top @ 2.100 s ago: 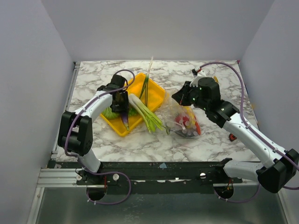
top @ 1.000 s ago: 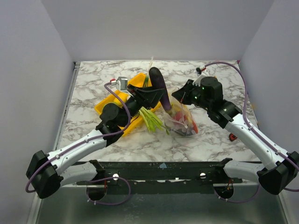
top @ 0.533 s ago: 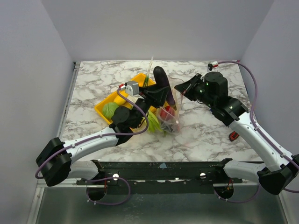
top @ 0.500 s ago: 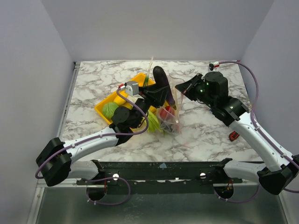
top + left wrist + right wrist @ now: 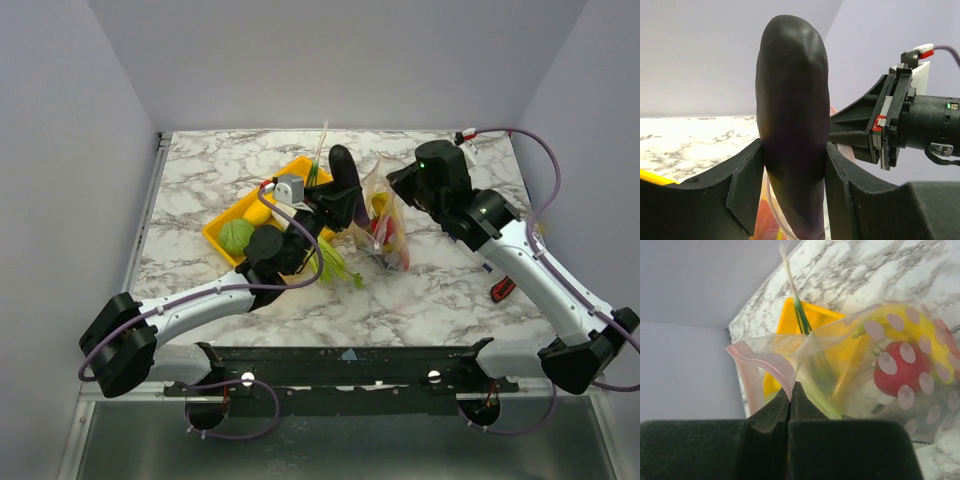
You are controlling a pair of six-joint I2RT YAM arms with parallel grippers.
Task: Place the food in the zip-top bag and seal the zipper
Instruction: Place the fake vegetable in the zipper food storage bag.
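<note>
We find the yellow tray (image 5: 290,168) left of centre on the marble table (image 5: 200,180), with a green cabbage (image 5: 236,235) in its near end. Beside it, the left gripper (image 5: 338,205) is clamped part-open around a dark eggplant (image 5: 792,125), which it holds upright at the bag's mouth. Leeks (image 5: 338,268) lie below it, over the tray's near edge. The zip-top bag (image 5: 385,225) hangs just right of the eggplant, with a red fruit (image 5: 897,372) and yellow food inside. The right gripper (image 5: 790,395) is pinched fully closed on the bag's top edge at the pink zipper (image 5: 771,362). A small red object (image 5: 503,288) lies far right.
</note>
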